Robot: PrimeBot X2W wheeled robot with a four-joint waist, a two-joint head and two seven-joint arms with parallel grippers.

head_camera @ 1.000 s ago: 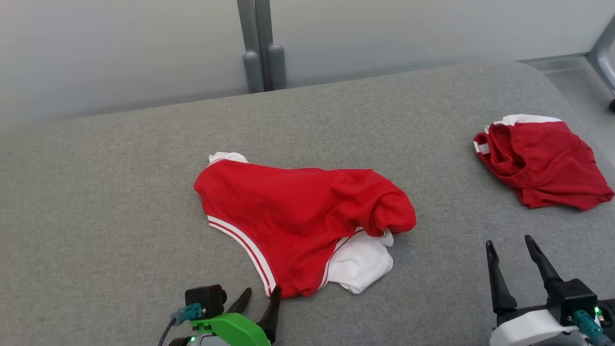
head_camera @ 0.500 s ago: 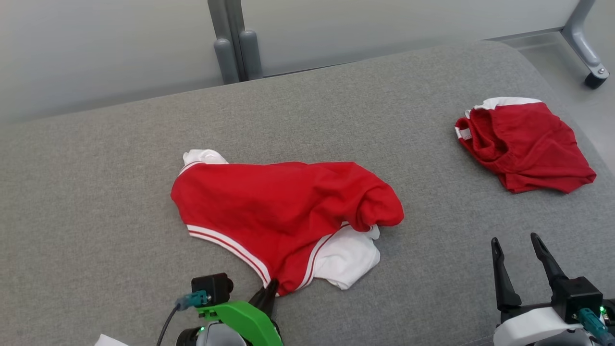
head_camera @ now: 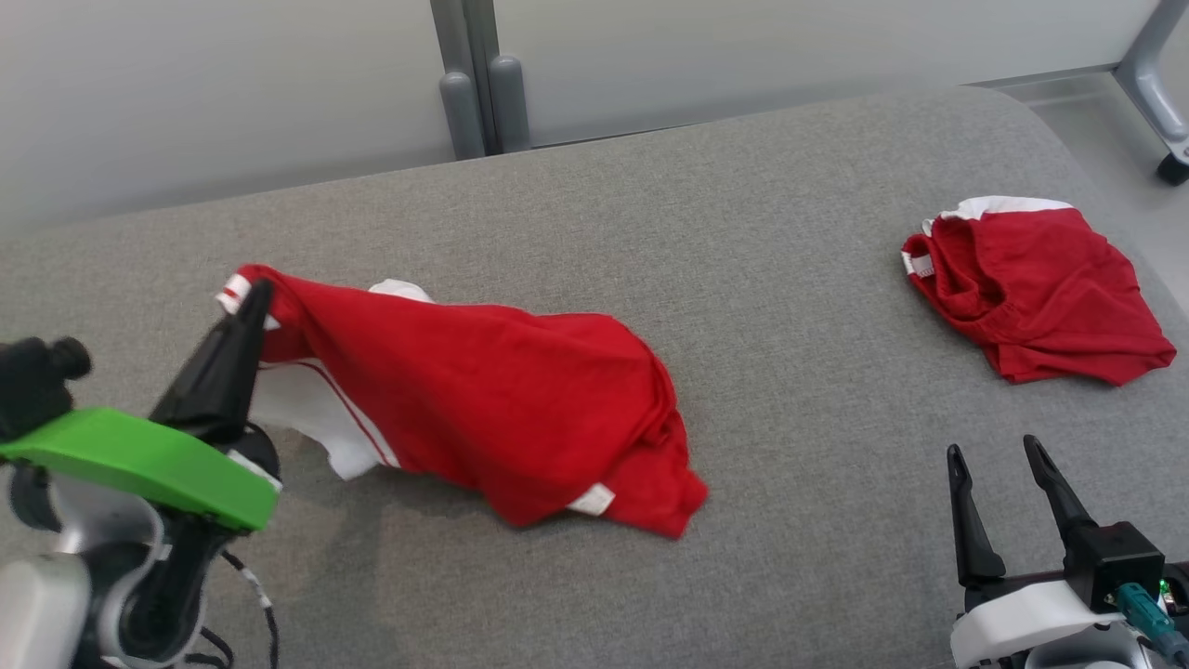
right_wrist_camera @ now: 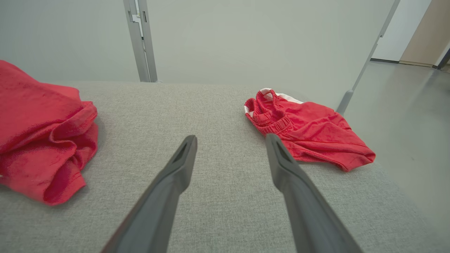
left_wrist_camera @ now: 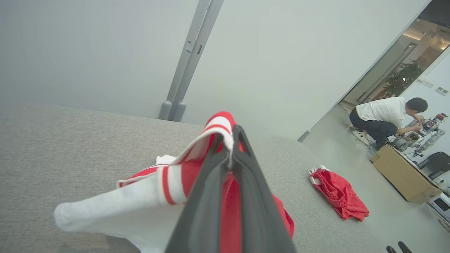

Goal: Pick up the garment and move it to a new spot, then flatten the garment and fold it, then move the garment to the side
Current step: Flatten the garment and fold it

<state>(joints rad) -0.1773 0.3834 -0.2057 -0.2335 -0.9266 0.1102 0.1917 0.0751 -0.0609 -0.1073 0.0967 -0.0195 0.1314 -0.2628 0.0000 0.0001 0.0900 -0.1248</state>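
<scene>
The garment (head_camera: 483,400) is a red top with white, red-striped trim, lying crumpled on the grey padded surface (head_camera: 743,279). My left gripper (head_camera: 255,297) is shut on its striped hem and holds that corner raised at the left, while the rest trails on the surface. In the left wrist view the striped white edge of the garment (left_wrist_camera: 168,179) drapes over the closed left gripper (left_wrist_camera: 233,135). My right gripper (head_camera: 989,444) stands open at the lower right with nothing between its fingers (right_wrist_camera: 175,175). In the right wrist view the garment (right_wrist_camera: 38,123) lies to its left.
A second red garment (head_camera: 1040,288) lies bunched near the surface's far right edge. A grey post (head_camera: 474,84) stands behind the surface, and a wheeled frame leg (head_camera: 1161,111) is at the back right. A person (left_wrist_camera: 383,116) crouches by a cardboard box (left_wrist_camera: 404,174) on the floor beyond.
My left gripper has shut on the garment's striped hem and carried it up and to the left, turning the cloth over. The head camera has shifted. The right gripper has stayed open.
</scene>
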